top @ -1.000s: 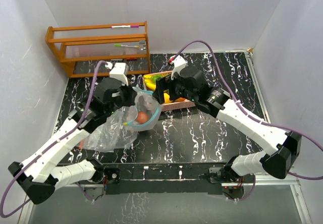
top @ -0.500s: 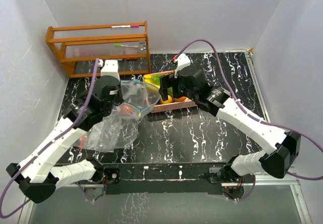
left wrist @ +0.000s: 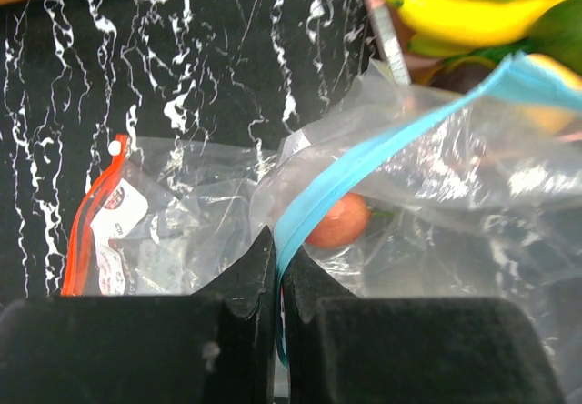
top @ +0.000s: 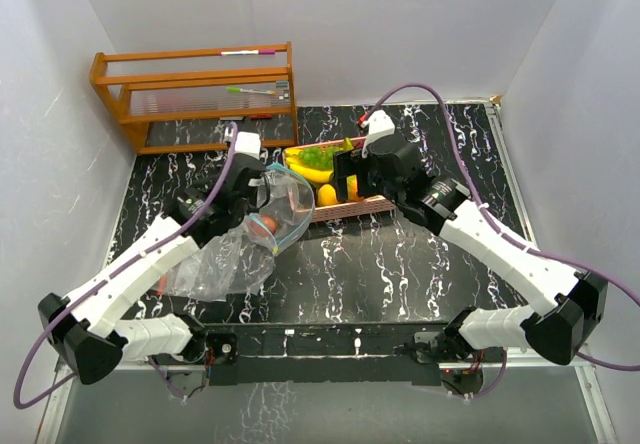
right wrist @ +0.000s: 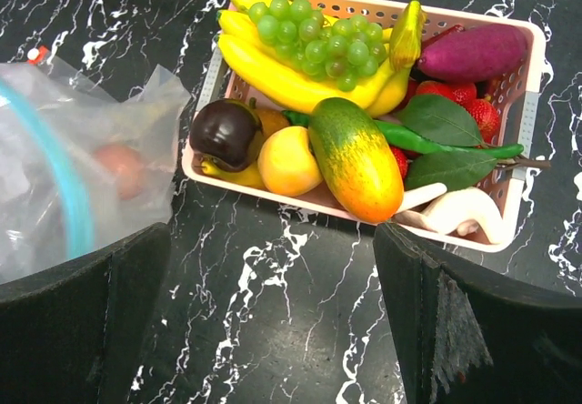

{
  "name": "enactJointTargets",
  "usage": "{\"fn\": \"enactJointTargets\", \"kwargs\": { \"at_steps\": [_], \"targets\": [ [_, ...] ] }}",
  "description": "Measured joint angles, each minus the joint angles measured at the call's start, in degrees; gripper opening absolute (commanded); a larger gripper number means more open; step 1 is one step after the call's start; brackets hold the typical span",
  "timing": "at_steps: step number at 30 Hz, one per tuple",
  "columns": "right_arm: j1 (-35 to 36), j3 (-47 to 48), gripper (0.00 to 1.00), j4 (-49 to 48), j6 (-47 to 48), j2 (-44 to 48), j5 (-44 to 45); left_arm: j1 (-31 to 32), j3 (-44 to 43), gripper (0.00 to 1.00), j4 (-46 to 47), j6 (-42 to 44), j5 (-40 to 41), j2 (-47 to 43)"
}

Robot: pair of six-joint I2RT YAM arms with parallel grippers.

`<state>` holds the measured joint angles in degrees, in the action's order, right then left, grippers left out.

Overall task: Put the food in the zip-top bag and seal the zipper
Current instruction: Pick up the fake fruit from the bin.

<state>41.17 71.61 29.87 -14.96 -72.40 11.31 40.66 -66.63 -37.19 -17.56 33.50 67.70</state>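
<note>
Marbled table (top: 400, 264), wooden rack (top: 195, 94) behind. Left gripper (left wrist: 277, 258) pinches the bag (left wrist: 436, 167), veiling one fruit (left wrist: 338, 222); right gripper (right wrist: 273, 245) spread over the tray (right wrist: 536, 67)

We look down on a black table veined with white (top: 400, 254). On it sit a pink slotted plastic tray (right wrist: 536, 76), the crumpled lower part of a clear plastic zip-top bag (top: 215, 264) just beside the tray, and an orange wooden rack (top: 190, 94) in the far left corner.
</note>
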Motion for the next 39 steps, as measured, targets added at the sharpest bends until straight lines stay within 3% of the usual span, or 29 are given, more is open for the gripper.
{"fn": "enactJointTargets", "kwargs": {
  "at_steps": [6, 13, 24, 29, 31, 34, 36, 39],
  "targets": [
    [-2.4, -0.2, 0.98, 0.8, -0.4, -1.0, 1.2, 0.0, -6.0, 0.00, -1.1, 0.0, -2.0, -2.9],
    [-9.0, -0.2, 0.98, 1.7, -0.4, -8.2, 0.5, 0.0, -6.5, 0.00, -1.2, 0.0, -2.8, -5.3],
    [-9.0, 0.3, 0.99, -1.2, 4.2, -19.2, -3.6, 0.0, -4.2, 0.00, -0.1, 0.0, -4.9, -5.2],
    [-9.7, 0.3, 0.92, -3.6, 5.4, -22.7, -5.2, 0.0, -3.8, 0.00, 0.3, 0.0, -5.5, -5.2],
    [-10.3, 0.3, 0.83, -4.7, 5.6, -23.3, -6.3, 0.0, -3.8, 0.00, 0.4, 0.0, -5.5, -5.2],
    [-11.8, 0.2, 0.60, -6.2, 5.8, -24.2, -7.7, 0.0, -3.8, 0.00, 0.8, 0.0, -5.6, -5.2],
    [-12.6, 0.2, 0.57, -6.7, 5.9, -24.4, -9.0, 0.0, -3.8, 0.00, 0.9, 0.0, -5.6, -5.2],
    [-13.1, -0.1, 0.31, -7.1, 5.9, -24.4, -10.5, 0.0, -3.8, 0.00, 1.0, 0.0, -5.6, -5.2]
  ]
}}
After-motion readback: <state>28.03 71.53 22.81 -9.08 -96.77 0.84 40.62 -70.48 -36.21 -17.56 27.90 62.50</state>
